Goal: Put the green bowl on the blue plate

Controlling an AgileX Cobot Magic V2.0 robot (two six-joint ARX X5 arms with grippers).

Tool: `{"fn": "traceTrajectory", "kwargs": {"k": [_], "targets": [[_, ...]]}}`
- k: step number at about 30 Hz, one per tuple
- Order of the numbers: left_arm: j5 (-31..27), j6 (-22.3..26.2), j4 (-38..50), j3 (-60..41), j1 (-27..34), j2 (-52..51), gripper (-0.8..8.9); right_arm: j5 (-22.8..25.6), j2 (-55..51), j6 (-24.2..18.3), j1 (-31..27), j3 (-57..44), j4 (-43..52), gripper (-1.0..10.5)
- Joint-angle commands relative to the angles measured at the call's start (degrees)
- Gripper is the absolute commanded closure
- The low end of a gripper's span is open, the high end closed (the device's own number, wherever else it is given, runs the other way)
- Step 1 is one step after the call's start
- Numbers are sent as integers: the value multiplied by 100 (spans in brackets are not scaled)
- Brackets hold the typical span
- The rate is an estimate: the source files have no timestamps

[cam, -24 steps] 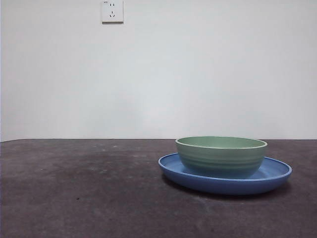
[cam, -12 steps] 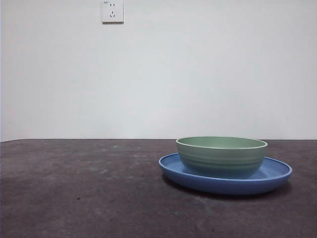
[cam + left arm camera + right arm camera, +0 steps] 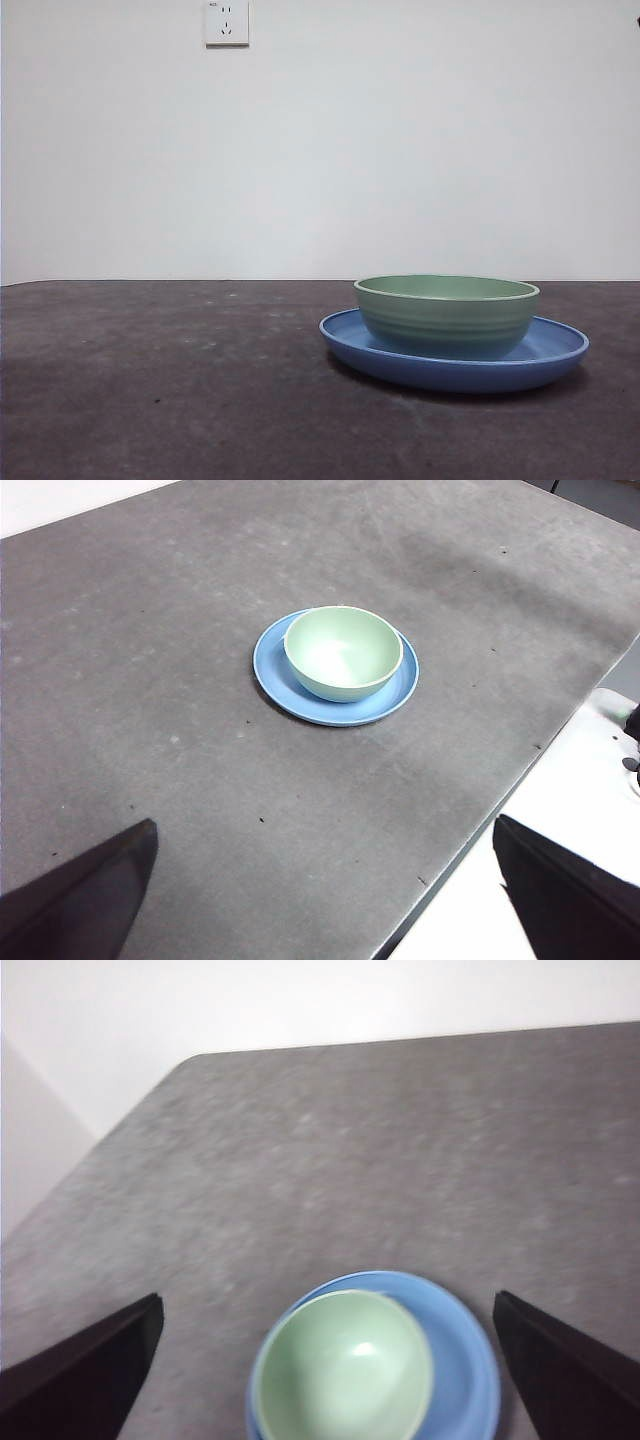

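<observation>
— Mint-green against blue: where does the green bowl [image 3: 447, 314] stand?

— Upright on the blue plate [image 3: 345, 336], inside the raised rim. In the left wrist view the green bowl [image 3: 344, 652] sits a little off the plate's centre, so that a wider crescent of the blue plate [image 3: 275, 675] shows on one side than on the other. The plate rests flat on the grey table [image 3: 160, 380].

— And the claws?

— Both are released and hold nothing. The left claw [image 3: 325, 900] has its jaws spread wide, with bare table between them. The right claw [image 3: 330, 1370] is spread just as wide.

— Which of them is nearer the plate?

— The right one, judging by its wrist view: it hangs off to the side of the plate, and the green bowl [image 3: 346, 1368] on the blue plate [image 3: 465, 1360] appears between the two jaws in that view but lies well below them, touching neither. The left claw stands well apart from the plate, off to one side and high. Neither claw appears in the level front view.

— What does the next move turn on, then?

— On that clearance. The bowl appears set down as the task asks. The right claw, being off to the side of the plate, would have to draw away without dipping toward the bowl's rim. A round bowl offers no long axis to align with.
</observation>
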Motion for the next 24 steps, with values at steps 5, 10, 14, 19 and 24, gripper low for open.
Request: {"fn": "traceTrajectory", "kwargs": {"k": [5,10,14,19,24], "targets": [[-31,13,66,87,-44,13,31,-9,398,595,24,83,-323,348],[-31,13,63,87,-44,13,31,-26,1209,647,22,83,-549,439],[-31,13,63,85,-44,13,31,-24,1947,505,17,83,-455,464],[-31,13,63,87,-44,13,31,-42,2865,387,-31,83,-413,464],[-31,13,66,87,-44,13,31,-63,3665,378,-186,83,-315,464]]}}
